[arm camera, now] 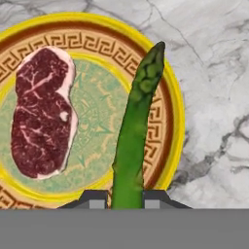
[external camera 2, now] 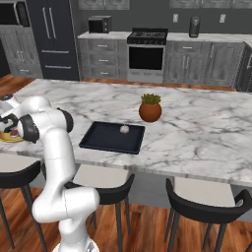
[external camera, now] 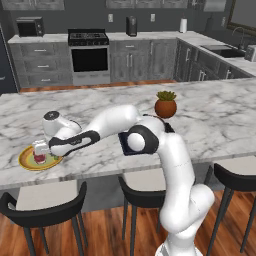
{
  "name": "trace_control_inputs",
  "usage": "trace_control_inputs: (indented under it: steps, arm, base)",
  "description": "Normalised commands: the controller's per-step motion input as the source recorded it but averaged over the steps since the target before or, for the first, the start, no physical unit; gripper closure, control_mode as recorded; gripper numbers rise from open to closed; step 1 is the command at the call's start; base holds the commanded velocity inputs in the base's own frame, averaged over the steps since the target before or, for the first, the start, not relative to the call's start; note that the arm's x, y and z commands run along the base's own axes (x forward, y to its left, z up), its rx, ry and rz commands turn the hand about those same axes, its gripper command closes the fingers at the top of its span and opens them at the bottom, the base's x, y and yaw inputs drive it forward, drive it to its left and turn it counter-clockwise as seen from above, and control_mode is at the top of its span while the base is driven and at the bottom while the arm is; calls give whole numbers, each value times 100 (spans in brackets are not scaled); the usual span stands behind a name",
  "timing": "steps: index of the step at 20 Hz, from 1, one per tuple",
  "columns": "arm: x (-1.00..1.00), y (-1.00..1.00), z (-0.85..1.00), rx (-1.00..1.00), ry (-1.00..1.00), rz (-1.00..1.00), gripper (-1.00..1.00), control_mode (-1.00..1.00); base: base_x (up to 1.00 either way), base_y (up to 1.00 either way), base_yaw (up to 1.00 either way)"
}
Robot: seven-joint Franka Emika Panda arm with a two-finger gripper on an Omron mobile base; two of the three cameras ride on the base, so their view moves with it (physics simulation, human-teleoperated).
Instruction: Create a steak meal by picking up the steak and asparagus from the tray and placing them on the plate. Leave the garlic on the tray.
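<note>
The steak (arm camera: 43, 112) lies flat on the left part of the plate (arm camera: 171, 87), whose rim is yellow-orange and centre pale green. My gripper (arm camera: 125, 199) hangs just above the plate, shut on the lower end of the asparagus (arm camera: 136, 126), whose tip points out over the plate's right rim. From the left base view, the gripper (external camera: 40, 150) is over the plate (external camera: 25, 161) near the counter's front left edge. The dark tray (external camera 2: 106, 140) sits mid-counter with the garlic (external camera 2: 124, 129) on it.
A potted plant (external camera 2: 150, 108) in a brown pot stands behind the tray. Black stools (external camera: 45, 200) line the counter's front edge. Marble counter stretches to the right of the tray.
</note>
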Motion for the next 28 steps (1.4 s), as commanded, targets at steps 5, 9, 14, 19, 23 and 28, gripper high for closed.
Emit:
trace_control_inputs:
  steps: [5, 9, 14, 19, 23, 28]
  arm:
    - [22, 11, -10, 0, 0, 0, 100, -100]
    - [26, 0, -17, 0, 0, 0, 100, -100]
    - [27, 7, -23, 0, 0, 0, -100, -100]
    - [22, 37, -4, 0, 0, 0, -100, -100]
    - [14, 27, 0, 0, 0, 0, -100, -100]
    - [-11, -13, 0, 0, 0, 0, -100, -100]
  base:
    - [0, 0, 0]
    - [0, 0, 0]
    - [0, 0, 0]
    - [0, 0, 0]
    - [0, 0, 0]
    - [0, 0, 0]
